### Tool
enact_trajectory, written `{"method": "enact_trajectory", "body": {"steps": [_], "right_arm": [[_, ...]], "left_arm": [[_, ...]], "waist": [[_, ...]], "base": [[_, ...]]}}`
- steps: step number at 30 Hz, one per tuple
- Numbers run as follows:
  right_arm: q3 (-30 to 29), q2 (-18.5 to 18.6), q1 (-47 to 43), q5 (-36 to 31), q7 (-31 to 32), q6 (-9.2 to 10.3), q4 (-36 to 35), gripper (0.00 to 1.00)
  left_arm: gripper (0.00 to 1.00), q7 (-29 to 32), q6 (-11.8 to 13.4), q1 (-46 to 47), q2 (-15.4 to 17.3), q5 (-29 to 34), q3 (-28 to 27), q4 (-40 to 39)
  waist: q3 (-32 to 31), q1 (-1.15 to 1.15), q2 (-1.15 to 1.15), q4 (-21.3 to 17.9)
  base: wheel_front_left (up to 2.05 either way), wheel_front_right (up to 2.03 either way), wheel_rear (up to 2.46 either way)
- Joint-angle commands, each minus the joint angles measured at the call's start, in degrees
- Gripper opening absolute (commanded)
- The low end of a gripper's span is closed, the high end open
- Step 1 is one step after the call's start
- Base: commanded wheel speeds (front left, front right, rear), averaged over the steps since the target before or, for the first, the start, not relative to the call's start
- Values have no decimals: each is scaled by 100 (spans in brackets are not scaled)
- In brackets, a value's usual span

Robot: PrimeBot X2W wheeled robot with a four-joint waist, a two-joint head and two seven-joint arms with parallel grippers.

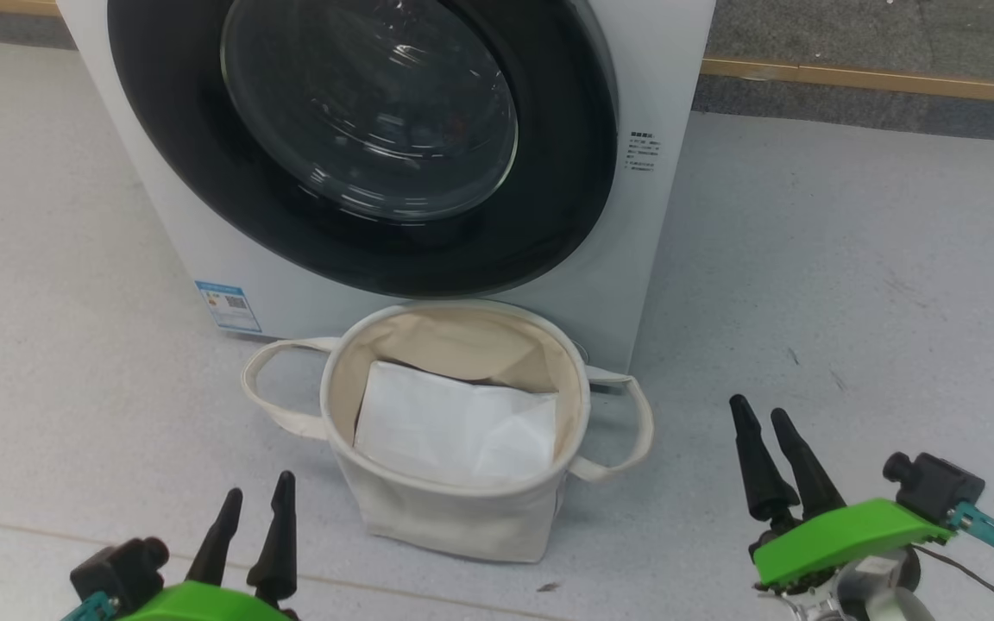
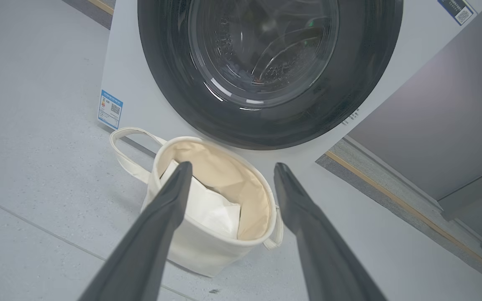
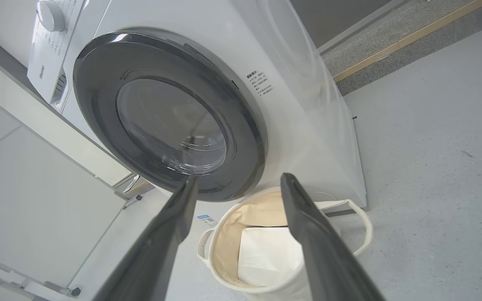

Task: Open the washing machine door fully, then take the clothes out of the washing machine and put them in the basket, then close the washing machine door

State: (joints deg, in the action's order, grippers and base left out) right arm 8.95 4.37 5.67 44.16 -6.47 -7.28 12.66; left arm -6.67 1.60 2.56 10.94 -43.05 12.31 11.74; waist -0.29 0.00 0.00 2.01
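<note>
While the large round washing machine door, with its wide glossy black rim and bulging clear glass centre, is being seen lying shut and flush against the front of the white front-loading washing machine, it is being touched by neither gripper. The small round cream canvas basket with two loop handles is being observed standing upright on the pale grey floor, just in front of the machine and directly below the door's lower rim. A plain white folded sheet is being noted lying inside the basket. A small blue label is being recorded at the machine's lower front corner, on the robot's left. The left gripper is being held low, near the basket's left side and apart from it, its two dark fingers spread and nothing between them. The right gripper is being held well to the right of the basket, its fingers likewise parted and empty. What is lying behind the dark glass cannot be told, so the clothes are not being located.
</note>
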Motion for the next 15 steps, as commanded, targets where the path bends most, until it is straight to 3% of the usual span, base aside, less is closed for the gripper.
{"method": "enact_trajectory", "body": {"steps": [1,15], "right_arm": [[145,67,352,-236,-100,-15,-249,100],[168,85,408,-1230,-151,-17,-287,100]], "left_arm": [[100,-92,53,314,157,227,-85,-233],[100,-327,154,343,253,1108,57,-380]], "waist": [[4,0,0,7],[48,0,0,43]], "base": [[0,0,0],[0,0,0]]}}
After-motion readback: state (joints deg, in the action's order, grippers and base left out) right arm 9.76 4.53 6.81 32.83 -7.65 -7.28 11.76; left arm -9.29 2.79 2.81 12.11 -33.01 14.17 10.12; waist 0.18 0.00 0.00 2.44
